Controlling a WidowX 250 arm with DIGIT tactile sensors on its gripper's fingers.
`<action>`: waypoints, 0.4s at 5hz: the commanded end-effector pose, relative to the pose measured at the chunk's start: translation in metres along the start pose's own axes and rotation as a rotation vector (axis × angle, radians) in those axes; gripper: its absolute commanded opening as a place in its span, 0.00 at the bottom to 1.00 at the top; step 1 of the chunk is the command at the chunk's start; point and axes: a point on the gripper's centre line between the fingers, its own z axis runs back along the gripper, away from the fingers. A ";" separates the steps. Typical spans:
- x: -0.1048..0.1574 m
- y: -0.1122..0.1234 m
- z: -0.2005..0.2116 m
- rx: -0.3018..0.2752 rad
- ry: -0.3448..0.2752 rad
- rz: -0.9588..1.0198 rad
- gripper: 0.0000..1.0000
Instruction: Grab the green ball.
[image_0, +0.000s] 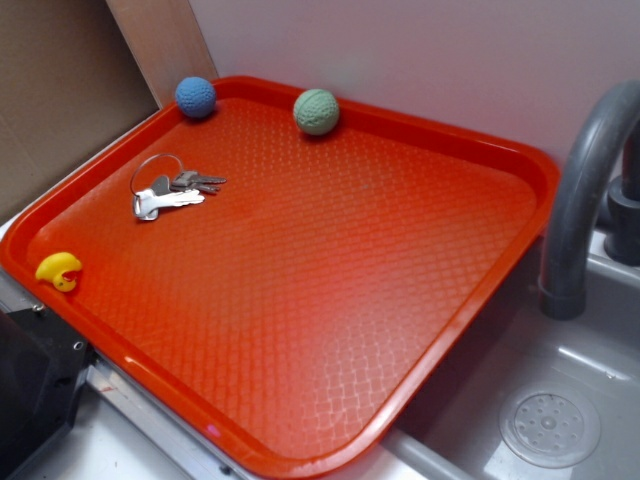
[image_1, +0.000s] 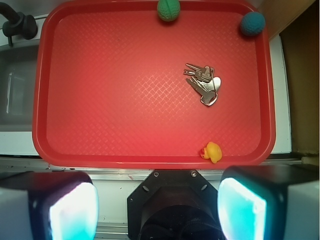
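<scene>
The green ball (image_0: 316, 111) (image_1: 168, 9), pale and ribbed, rests against the far rim of the red tray (image_0: 470, 310) (image_1: 42, 100). My gripper (image_1: 157, 210) hangs high above the tray's near edge, far from the ball. Its two fingers stand wide apart with nothing between them; one pad (image_1: 72, 212) glows cyan at the lower left of the wrist view, the other at the lower right. The gripper does not show in the exterior view.
A blue textured ball (image_0: 196, 97) (image_1: 252, 23) sits in the tray's far corner. A bunch of keys (image_0: 168, 190) (image_1: 204, 83) lies mid-tray. A small yellow duck (image_0: 60, 270) (image_1: 212, 151) sits by the near rim. A grey faucet (image_0: 580, 190) and sink (image_0: 550, 425) flank the tray.
</scene>
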 end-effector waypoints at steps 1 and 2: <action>0.000 0.000 0.000 0.000 0.000 0.000 1.00; 0.048 0.021 -0.035 0.017 -0.121 0.075 1.00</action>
